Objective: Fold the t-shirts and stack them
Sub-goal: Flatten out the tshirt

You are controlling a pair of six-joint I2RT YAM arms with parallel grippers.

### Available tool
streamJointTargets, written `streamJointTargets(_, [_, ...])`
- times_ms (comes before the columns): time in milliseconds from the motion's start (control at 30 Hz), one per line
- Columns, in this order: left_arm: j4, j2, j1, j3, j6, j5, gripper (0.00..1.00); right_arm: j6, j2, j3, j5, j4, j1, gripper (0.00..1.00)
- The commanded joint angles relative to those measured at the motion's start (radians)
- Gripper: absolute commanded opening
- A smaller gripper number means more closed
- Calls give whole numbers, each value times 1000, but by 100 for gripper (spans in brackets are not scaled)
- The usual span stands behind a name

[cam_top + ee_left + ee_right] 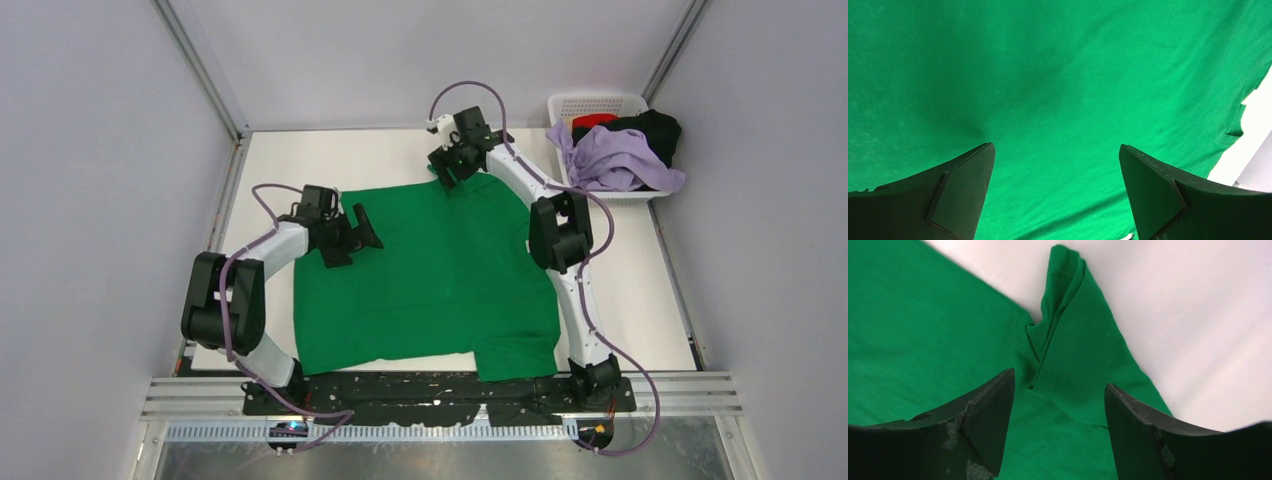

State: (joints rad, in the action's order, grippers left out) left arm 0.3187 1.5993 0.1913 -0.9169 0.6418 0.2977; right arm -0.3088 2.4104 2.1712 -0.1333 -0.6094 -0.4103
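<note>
A bright green t-shirt (440,275) lies spread flat in the middle of the white table. My left gripper (357,234) is open and empty over the shirt's left part; its wrist view shows only green cloth (1058,90) between the jaws. My right gripper (447,170) is open and empty at the shirt's far edge, over a bunched, folded-over sleeve (1068,340). A lavender shirt (612,160), a black one (655,130) and a red one (594,120) lie heaped in the basket at the far right.
A white slotted basket (590,102) stands at the table's far right corner. Grey walls enclose the table on three sides. Bare white table (640,290) shows right of the green shirt and beyond it (1173,315).
</note>
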Motion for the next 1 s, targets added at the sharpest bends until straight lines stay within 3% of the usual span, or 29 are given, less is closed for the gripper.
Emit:
streamJointTargets(0, [-8, 18, -18, -19, -21, -5, 100, -88, 20, 88, -36, -103, -4, 71])
streamJointTargets(200, [-7, 22, -23, -22, -19, -7, 99, -83, 51, 133, -64, -161, -7, 71])
streamJointTargets(533, [-7, 22, -26, -21, -17, 0, 100, 65, 130, 179, 40, -115, -9, 66])
streamJointTargets(667, [-11, 24, -30, -21, -16, 4, 100, 89, 142, 177, 48, -105, -9, 53])
streamJointTargets(767, [-12, 32, -35, -22, -16, 2, 100, 94, 135, 171, 62, -90, -9, 37])
streamJointTargets(967, [-11, 52, -45, -25, -13, 7, 100, 63, 104, 165, 117, -69, -9, 28])
